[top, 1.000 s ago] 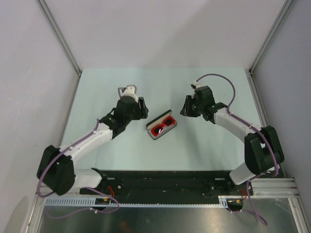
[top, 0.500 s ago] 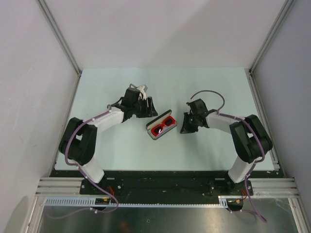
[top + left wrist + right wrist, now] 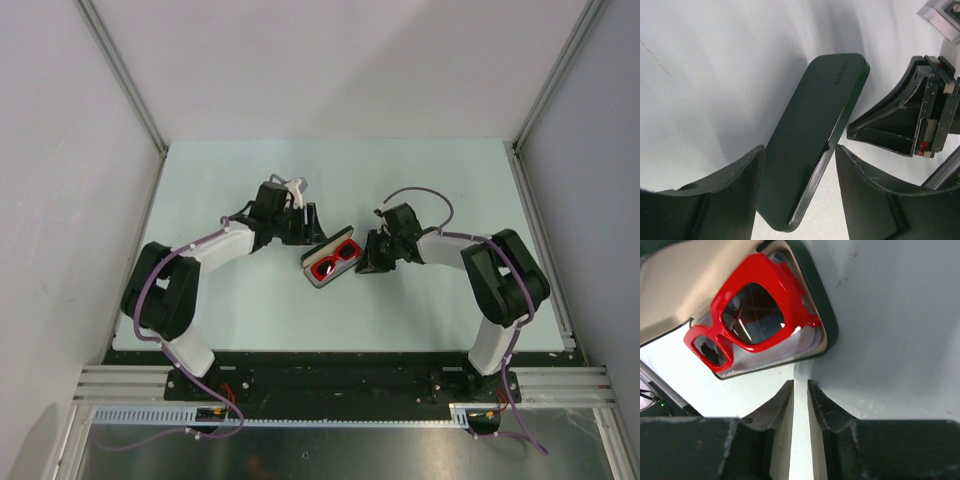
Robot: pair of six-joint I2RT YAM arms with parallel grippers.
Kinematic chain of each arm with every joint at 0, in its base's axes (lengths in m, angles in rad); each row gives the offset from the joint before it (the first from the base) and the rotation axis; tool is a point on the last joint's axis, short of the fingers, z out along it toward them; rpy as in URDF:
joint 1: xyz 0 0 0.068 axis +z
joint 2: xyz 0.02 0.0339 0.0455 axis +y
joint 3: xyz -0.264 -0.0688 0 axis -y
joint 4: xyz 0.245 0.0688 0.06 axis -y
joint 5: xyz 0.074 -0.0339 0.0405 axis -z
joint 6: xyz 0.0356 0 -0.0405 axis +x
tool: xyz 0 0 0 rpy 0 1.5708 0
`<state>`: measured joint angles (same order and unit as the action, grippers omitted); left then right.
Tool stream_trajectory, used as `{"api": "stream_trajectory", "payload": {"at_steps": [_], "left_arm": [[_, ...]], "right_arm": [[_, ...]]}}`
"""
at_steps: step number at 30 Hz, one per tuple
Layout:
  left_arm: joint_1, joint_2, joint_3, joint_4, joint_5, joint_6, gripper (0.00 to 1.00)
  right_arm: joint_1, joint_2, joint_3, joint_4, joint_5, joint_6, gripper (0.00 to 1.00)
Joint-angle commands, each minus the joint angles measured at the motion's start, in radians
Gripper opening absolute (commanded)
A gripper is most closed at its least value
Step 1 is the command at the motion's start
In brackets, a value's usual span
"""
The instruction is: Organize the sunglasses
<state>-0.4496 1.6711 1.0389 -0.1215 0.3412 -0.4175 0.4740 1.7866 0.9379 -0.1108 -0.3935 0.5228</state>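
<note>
The sunglasses (image 3: pixel 336 259), red-framed with dark lenses, lie inside the open black case (image 3: pixel 312 278) in the middle of the table. In the right wrist view the sunglasses (image 3: pixel 750 320) sit in the case's tray (image 3: pixel 826 325), with the beige lid lining (image 3: pixel 680 280) behind. My right gripper (image 3: pixel 364 258) is low at the case's right end, its jaws nearly together and empty (image 3: pixel 800 390). My left gripper (image 3: pixel 311 226) is open behind the case. In the left wrist view the raised black lid (image 3: pixel 810 140) stands between its fingers (image 3: pixel 730 195).
The right gripper (image 3: pixel 912 120) shows in the left wrist view just beyond the lid. The pale green table (image 3: pixel 440 190) has grey walls on the left, back and right. The arms' bases and a black rail (image 3: pixel 340 375) lie at the near edge.
My right gripper has moved left and down to the case's right end. My left gripper has come a little closer to the lid. The case and sunglasses have not moved.
</note>
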Motion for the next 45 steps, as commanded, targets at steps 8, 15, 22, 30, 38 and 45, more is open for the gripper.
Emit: {"api": "stream_trajectory", "payload": {"at_steps": [8, 15, 22, 30, 38, 45], "left_arm": [[-0.04, 0.009, -0.014, 0.019, 0.045, 0.025, 0.47], [-0.083, 0.012, -0.014, 0.017, 0.025, 0.032, 0.41], [-0.124, 0.001, -0.025, 0.019, 0.001, 0.029, 0.38], [-0.162, 0.004, -0.042, 0.019, -0.019, 0.019, 0.4], [-0.221, 0.032, -0.05, 0.02, -0.064, -0.007, 0.41], [-0.238, 0.047, -0.051, 0.02, -0.085, -0.012, 0.41]], "right_arm": [[0.012, 0.1, 0.035, 0.031, -0.004, 0.025, 0.21], [0.017, 0.106, 0.044, 0.013, 0.021, 0.031, 0.17], [0.029, 0.108, 0.044, 0.026, 0.053, 0.057, 0.14], [0.029, 0.105, 0.044, 0.014, 0.085, 0.072, 0.14], [0.018, 0.08, 0.009, 0.037, 0.136, 0.155, 0.13], [0.011, 0.079, -0.007, 0.037, 0.133, 0.16, 0.13]]}}
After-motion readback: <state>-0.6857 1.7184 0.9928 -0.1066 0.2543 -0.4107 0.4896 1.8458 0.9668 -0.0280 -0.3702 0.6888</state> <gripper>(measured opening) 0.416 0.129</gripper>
